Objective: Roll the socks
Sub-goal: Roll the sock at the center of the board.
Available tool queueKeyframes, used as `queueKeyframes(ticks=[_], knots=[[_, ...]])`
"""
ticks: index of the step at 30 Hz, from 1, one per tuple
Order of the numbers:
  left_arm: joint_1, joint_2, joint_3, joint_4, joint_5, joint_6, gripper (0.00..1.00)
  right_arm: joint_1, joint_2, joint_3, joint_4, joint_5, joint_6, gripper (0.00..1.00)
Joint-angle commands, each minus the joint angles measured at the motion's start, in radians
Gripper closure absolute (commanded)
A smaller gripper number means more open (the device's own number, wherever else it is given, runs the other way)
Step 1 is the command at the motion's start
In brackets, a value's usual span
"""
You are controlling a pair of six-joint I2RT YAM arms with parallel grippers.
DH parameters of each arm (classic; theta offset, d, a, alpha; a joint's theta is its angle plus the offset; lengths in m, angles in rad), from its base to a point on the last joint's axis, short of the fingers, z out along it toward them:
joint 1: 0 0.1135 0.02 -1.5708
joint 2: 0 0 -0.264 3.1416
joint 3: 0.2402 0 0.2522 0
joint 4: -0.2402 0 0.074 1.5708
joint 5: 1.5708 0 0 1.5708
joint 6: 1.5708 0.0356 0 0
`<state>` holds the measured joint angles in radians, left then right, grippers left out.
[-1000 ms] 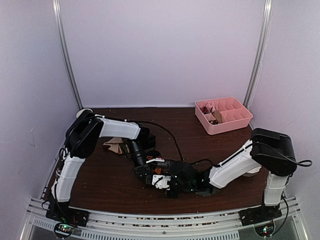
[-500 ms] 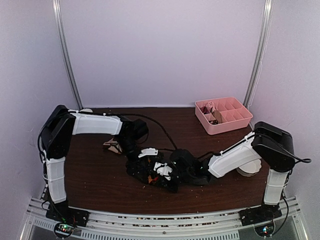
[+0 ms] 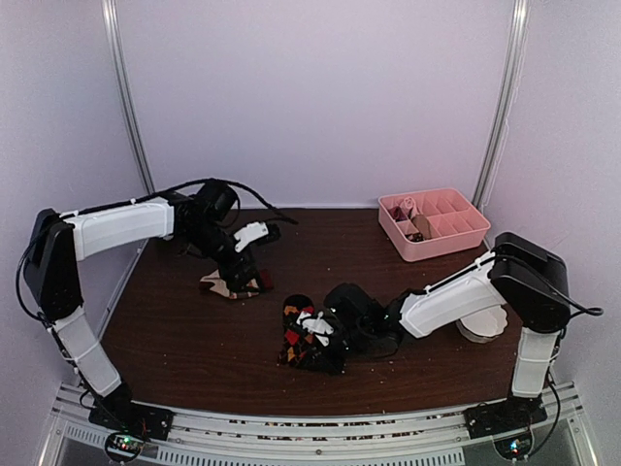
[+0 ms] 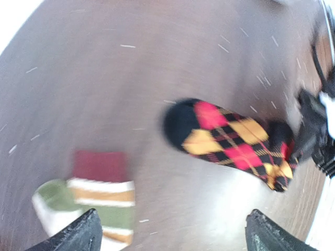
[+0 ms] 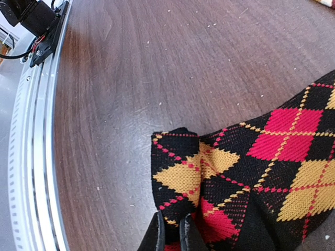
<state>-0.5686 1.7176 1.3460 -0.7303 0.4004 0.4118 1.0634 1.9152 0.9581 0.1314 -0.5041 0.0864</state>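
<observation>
We judge little done: our right gripper [image 5: 170, 232] pinches the black fabric sock with red-orange argyle diamonds [image 5: 235, 172] (merely bunched); our left gripper [image 4: 175, 235] gapes empty near the beige striped fabric sock [image 4: 91, 201].

Left pincer [image 4: 174, 231] spread wide and left the argyle sock [image 3: 302, 336].

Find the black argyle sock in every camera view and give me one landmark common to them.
Top external: argyle sock low centre, near the table's front edge.
Left wrist: argyle sock right of centre, lying slantwise.
Right wrist: argyle sock fills the lower right.
Shared landmark: the dark wooden table beneath it.
</observation>
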Motion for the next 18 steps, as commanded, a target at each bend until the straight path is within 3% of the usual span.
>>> queueKeyframes(ticks=[1,5,8,10,12,15,18], knots=[[0.158,0.035,0.094,-0.050,0.228,-0.058,0.02,-0.003,0.091,-0.007,-0.287,-0.027,0.042,1.00],[0.123,-0.210,-0.123,0.196,0.051,-0.043,0.02,-0.035,0.111,-0.013,-0.264,-0.100,0.113,1.00],[0.135,-0.319,-0.246,0.389,-0.122,-0.222,0.02,-0.053,0.126,-0.013,-0.260,-0.139,0.158,1.00],[0.146,-0.270,-0.209,0.315,-0.029,-0.152,0.03,-0.073,0.148,0.003,-0.273,-0.174,0.186,1.00],[0.144,-0.227,-0.181,0.231,0.084,-0.085,0.13,-0.090,0.155,0.005,-0.267,-0.196,0.213,1.00],[0.110,-0.253,-0.268,0.238,0.219,0.032,0.20,-0.117,0.176,0.009,-0.253,-0.242,0.262,1.00],[-0.006,-0.273,-0.338,0.201,0.184,0.193,0.29,-0.134,0.201,0.012,-0.255,-0.264,0.307,1.00]])
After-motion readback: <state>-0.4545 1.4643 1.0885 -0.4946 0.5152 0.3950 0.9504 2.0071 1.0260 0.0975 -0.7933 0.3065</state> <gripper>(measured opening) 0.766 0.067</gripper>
